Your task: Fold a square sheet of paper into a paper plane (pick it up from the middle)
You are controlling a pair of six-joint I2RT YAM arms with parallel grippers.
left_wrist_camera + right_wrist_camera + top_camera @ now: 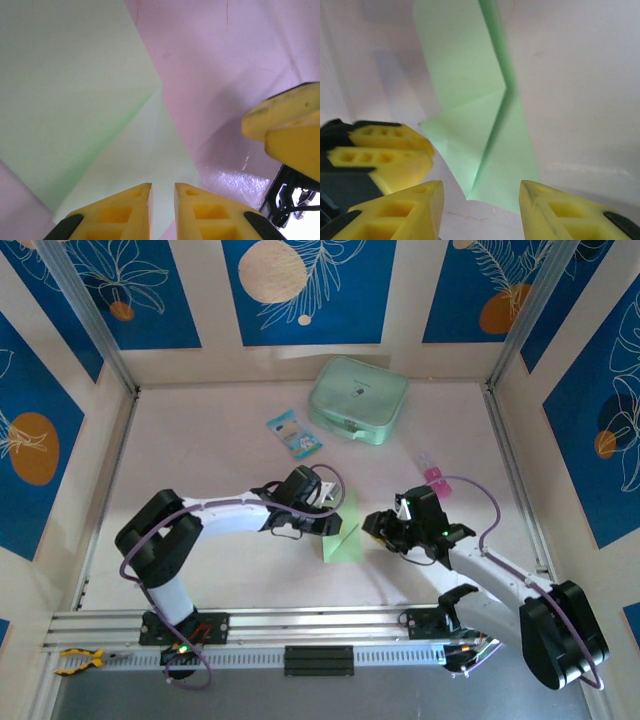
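The pale green sheet of paper [345,532] lies folded on the table between my two grippers, with a long centre crease and angled flaps. My left gripper [332,514] is at its left edge. In the left wrist view its jaws [163,192] stand a narrow gap apart, and the paper [75,100] runs up from that gap. My right gripper [373,530] is just right of the paper. In the right wrist view it [481,192] is a little under half open, with the paper's [470,100] lower point just ahead of the gap and touching neither finger. The left gripper's fingers [385,155] show beside that point.
A mint-green zip case [358,400] sits at the back of the table, with a small blue-and-white packet [294,432] to its left. A small pink item [432,472] lies behind the right arm. Metal rails [300,620] run along the near edge.
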